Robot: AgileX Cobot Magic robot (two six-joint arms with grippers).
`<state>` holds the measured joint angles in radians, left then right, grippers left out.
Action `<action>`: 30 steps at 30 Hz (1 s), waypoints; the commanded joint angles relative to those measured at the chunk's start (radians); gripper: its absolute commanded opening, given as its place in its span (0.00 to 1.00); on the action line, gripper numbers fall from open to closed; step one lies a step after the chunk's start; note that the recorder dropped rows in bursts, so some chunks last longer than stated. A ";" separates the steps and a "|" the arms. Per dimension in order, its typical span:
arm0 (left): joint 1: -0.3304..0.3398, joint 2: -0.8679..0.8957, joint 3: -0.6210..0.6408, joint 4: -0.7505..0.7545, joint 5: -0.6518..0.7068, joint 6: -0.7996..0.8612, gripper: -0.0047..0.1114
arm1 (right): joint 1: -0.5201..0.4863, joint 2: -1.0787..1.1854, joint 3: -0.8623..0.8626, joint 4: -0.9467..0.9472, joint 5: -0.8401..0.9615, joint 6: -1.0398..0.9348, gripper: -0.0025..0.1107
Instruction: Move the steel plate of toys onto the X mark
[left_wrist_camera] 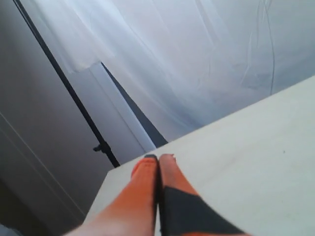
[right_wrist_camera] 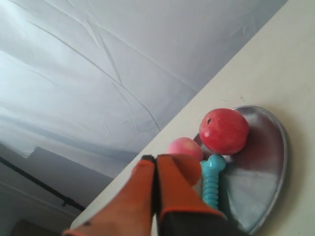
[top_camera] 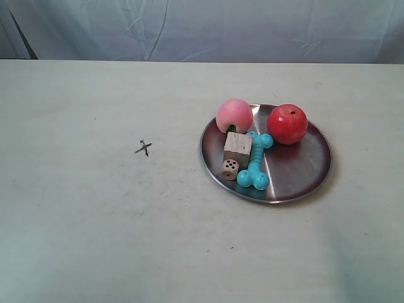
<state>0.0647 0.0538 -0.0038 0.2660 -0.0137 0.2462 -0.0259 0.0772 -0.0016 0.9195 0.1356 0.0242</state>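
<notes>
The steel plate (top_camera: 303,170) rests on the pale table, right of centre in the exterior view. On it lie a red apple (top_camera: 287,124), a pink peach (top_camera: 234,115), a turquoise bone (top_camera: 255,160), a wooden cube (top_camera: 237,148) and a brown die (top_camera: 230,169). The X mark (top_camera: 144,148) is drawn on the table to the plate's left. Neither arm shows in the exterior view. My right gripper (right_wrist_camera: 155,158) is shut and empty, raised near the plate (right_wrist_camera: 266,162), with the apple (right_wrist_camera: 224,131), peach (right_wrist_camera: 183,147) and bone (right_wrist_camera: 212,182) behind it. My left gripper (left_wrist_camera: 158,157) is shut and empty over bare table.
A white curtain (top_camera: 202,28) hangs behind the table's far edge. A dark stand pole (left_wrist_camera: 74,93) stands beyond the table corner in the left wrist view.
</notes>
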 commanded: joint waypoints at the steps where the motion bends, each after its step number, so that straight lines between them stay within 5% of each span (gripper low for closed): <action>1: -0.007 -0.008 0.004 0.021 -0.112 -0.003 0.04 | 0.005 -0.005 0.002 -0.002 -0.011 -0.003 0.03; 10: -0.007 -0.008 0.004 0.021 -0.411 -0.004 0.04 | 0.005 -0.005 0.002 0.111 -0.014 -0.003 0.03; 23: -0.007 -0.008 0.004 0.021 -0.485 -0.019 0.04 | 0.005 -0.005 0.002 0.167 -0.063 -0.002 0.03; 27: -0.007 -0.008 0.004 -0.129 -0.664 -0.588 0.04 | 0.005 -0.005 0.002 0.218 -0.026 -0.002 0.03; 30: -0.007 -0.004 -0.016 -0.189 -0.605 -0.707 0.04 | 0.005 -0.005 -0.018 0.186 0.014 -0.034 0.03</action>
<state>0.0647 0.0535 -0.0017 0.1478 -0.6357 -0.3003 -0.0257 0.0772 -0.0016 1.1250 0.1179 0.0220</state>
